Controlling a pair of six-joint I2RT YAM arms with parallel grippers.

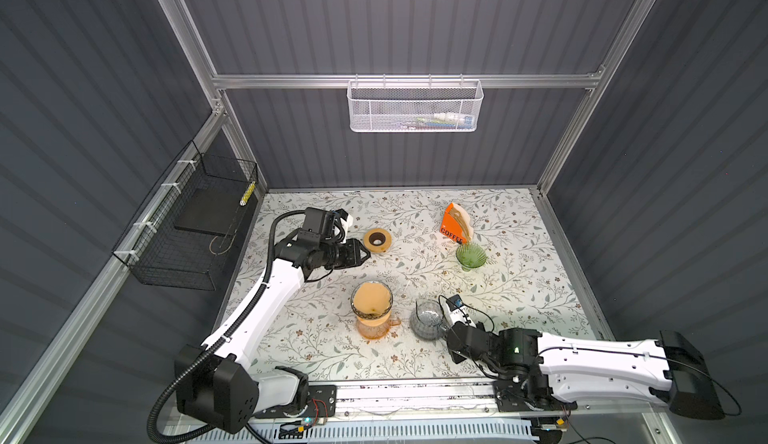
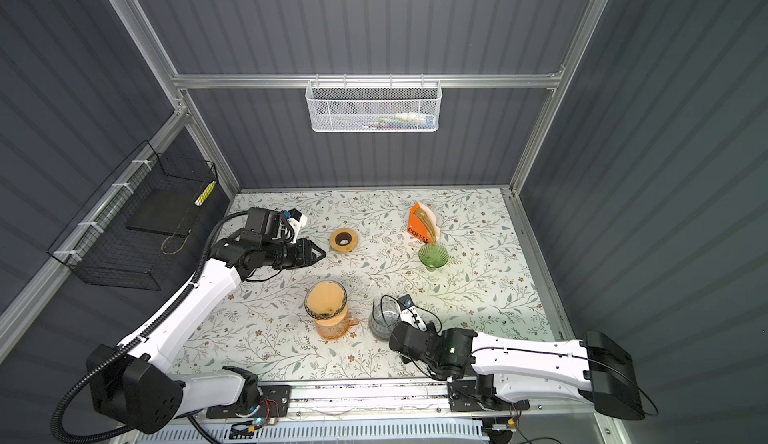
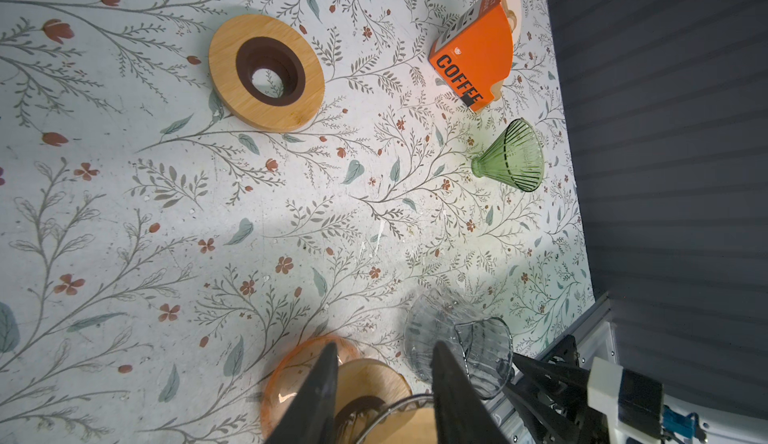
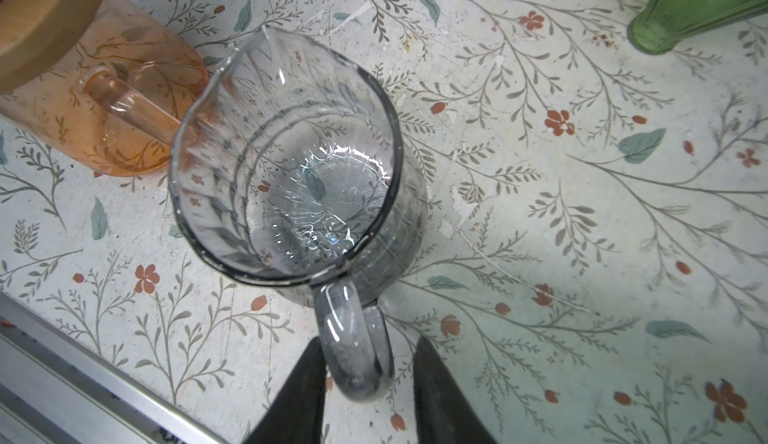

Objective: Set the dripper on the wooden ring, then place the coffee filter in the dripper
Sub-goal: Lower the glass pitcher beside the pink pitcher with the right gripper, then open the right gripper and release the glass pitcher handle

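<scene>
A tan paper coffee filter (image 1: 372,296) sits inside a clear glass dripper (image 1: 353,302) on top of an orange glass pitcher (image 1: 374,329). More filters stand in the orange COFFEE box (image 1: 455,223) at the back right. Beside the box stands a green glass dripper (image 1: 471,255), with nothing in it. My left gripper (image 1: 368,255) hovers open and empty beside a wooden ring (image 1: 377,240). My right gripper (image 4: 368,342) is open around the handle (image 4: 353,338) of a grey glass pitcher (image 4: 395,151), with a gap showing on one side.
The grey pitcher (image 1: 426,321) stands just right of the orange pitcher, near the table's front rail (image 1: 415,396). A white mesh basket (image 1: 415,107) hangs on the back wall and a black wire basket (image 1: 187,230) on the left wall.
</scene>
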